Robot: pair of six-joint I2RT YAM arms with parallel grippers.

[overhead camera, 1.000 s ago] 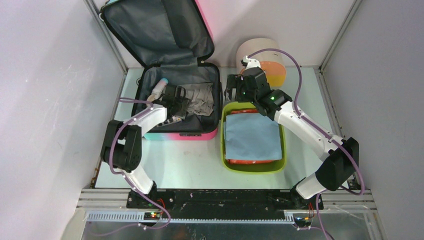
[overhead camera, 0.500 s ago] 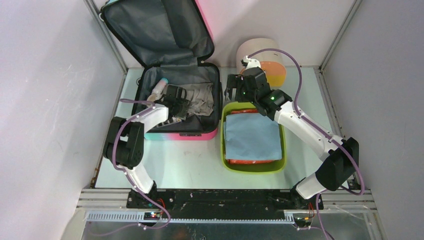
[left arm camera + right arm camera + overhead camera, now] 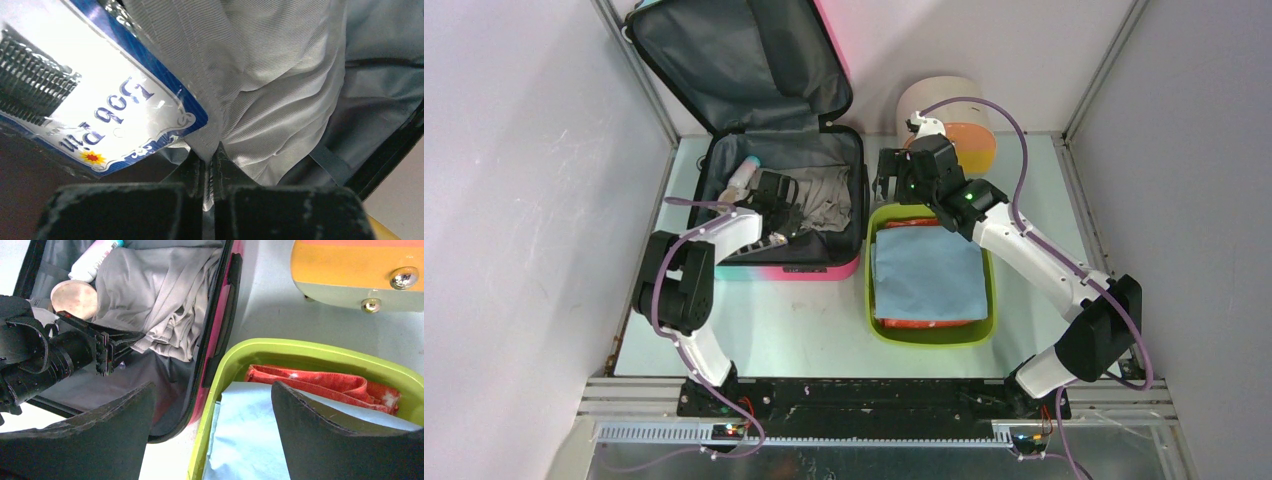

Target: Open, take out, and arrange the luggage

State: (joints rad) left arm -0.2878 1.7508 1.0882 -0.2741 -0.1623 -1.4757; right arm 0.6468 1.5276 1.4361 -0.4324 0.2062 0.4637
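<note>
Luggage (image 3: 786,268) lies open at the back left of the worktop (image 3: 774,330), lid leaning up against the rear wall, base flat just left of the lime-green tray (image 3: 927,336). Same place as a second ago.

Change vs earlier: left end effector (image 3: 794,215) was partly open inside the luggage base and has now pinched shut on a fold of the grey cloth (image 3: 826,198). The left wrist view confirms this, with the fingertips (image 3: 194,170) pressed together and a ridge of grey cloth (image 3: 270,100) caught between them. The left arm's elbow has shifted a little. The cloth is not lifted; it is bunched in the base as before.

Also in the base: a white tube (image 3: 742,178) at the back left corner, a round tan disc (image 3: 74,297) near it, and a shiny packet with a blue border (image 3: 100,100) just beside the pinched fold.

Right end effector (image 3: 892,186) has not moved. It hangs over the back edge of the tray, jaws wide, holding nothing; the right wrist view shows the gap (image 3: 210,390) empty.

Tray contents are unchanged: a folded blue cloth (image 3: 929,275) on top of a red cloth (image 3: 325,382). The beige cylinder (image 3: 954,120) stands behind the tray.
</note>
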